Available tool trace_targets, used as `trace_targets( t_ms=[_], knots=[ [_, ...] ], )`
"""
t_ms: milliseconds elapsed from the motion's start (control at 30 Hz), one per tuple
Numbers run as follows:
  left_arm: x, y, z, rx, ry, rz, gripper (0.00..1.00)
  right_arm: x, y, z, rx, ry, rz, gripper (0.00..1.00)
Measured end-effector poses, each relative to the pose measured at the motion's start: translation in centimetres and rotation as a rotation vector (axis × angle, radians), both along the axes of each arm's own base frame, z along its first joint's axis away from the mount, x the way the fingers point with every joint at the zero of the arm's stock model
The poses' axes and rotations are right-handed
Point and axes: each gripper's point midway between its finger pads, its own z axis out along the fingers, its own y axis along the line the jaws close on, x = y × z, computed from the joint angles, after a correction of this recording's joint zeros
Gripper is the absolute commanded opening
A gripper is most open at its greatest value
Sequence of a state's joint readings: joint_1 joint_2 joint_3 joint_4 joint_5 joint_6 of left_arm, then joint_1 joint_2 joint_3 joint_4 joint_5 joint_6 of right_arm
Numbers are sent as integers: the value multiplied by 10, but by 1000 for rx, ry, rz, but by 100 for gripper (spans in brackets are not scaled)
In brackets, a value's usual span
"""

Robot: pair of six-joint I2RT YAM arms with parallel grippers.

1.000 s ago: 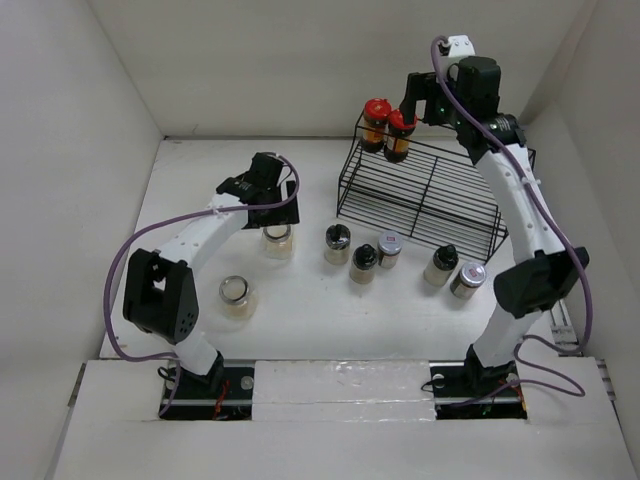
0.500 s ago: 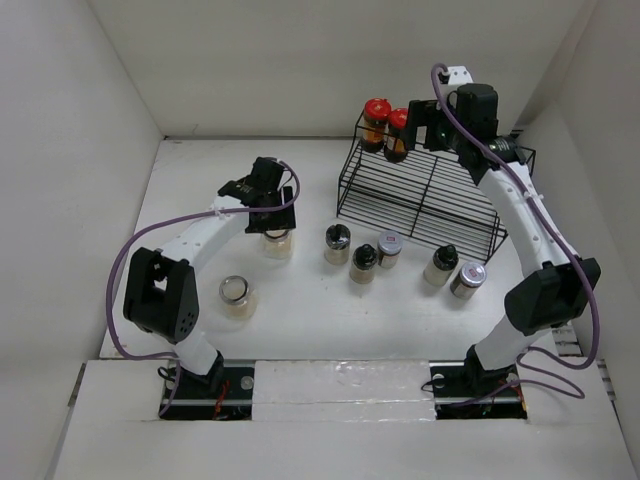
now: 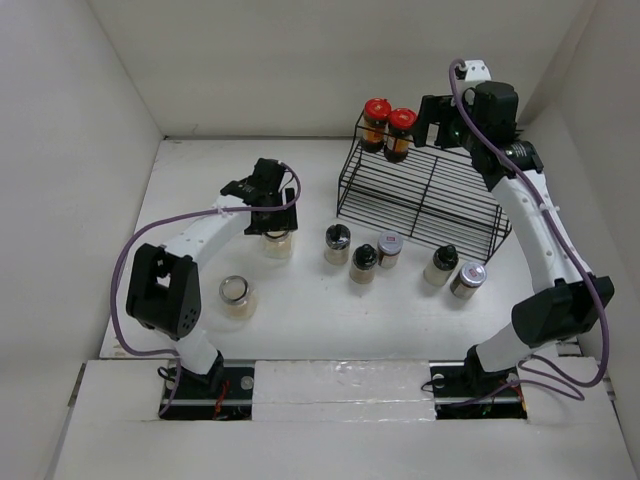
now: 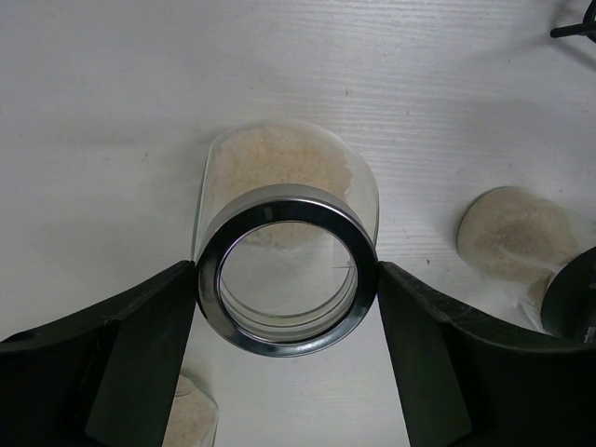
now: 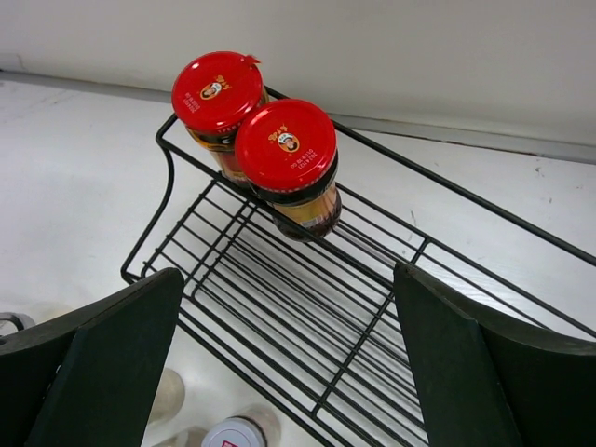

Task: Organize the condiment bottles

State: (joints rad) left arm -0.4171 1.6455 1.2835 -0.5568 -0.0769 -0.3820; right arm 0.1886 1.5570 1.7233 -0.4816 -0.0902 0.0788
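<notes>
Nearest me a lone jar (image 3: pixel 236 295) is sitting on the worktop (image 3: pixel 310 312). A little further in, my left fingers (image 4: pixel 140 345) are closing on a clear-lidded jar (image 4: pixel 287 279) at its metal lid ring, with five more jars (image 3: pixel 363 263) standing in a loose row to its right. I am judging them light, rigid and slick-sided, so the ring is looking like the safest hold. The lid is hiding that jar's base, so I cannot tell whether it is off the worktop. At the back, my right fingers (image 5: pixel 102 363) are hanging wide and empty in front of the wire rack (image 3: pixel 420 190), where two red-lidded jars (image 5: pixel 285 144) are standing close together.
</notes>
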Motion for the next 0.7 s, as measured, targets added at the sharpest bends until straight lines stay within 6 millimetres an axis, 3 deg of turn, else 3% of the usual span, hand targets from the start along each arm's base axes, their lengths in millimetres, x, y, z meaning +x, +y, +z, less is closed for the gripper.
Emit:
trace_targets(
  t_ms=[33,67,167,333,467,533,600,700],
  knots=[
    [0,0,0,0,1,0,69,-1,0,0,1,-1,2,100],
    [0,0,-1,3,1,1,61,-2,0,-1,1,3,5,100],
    [2,1,0,9,-8,0,54,-3,1,-7,1,16,11,100],
    [3,3,0,16,-12,4,31,-5,2,-15,-1,32,14,100],
    [1,6,7,36,-3,10,31,-12,1,-8,6,22,24,100],
    [4,7,24,40,-11,12,30,-18,2,-1,17,6,35,100],
    [15,3,55,29,-54,12,30,-30,2,5,27,-6,46,100],
    [43,-9,125,-38,-208,15,30,-56,4,3,46,-8,60,100]
  ],
)
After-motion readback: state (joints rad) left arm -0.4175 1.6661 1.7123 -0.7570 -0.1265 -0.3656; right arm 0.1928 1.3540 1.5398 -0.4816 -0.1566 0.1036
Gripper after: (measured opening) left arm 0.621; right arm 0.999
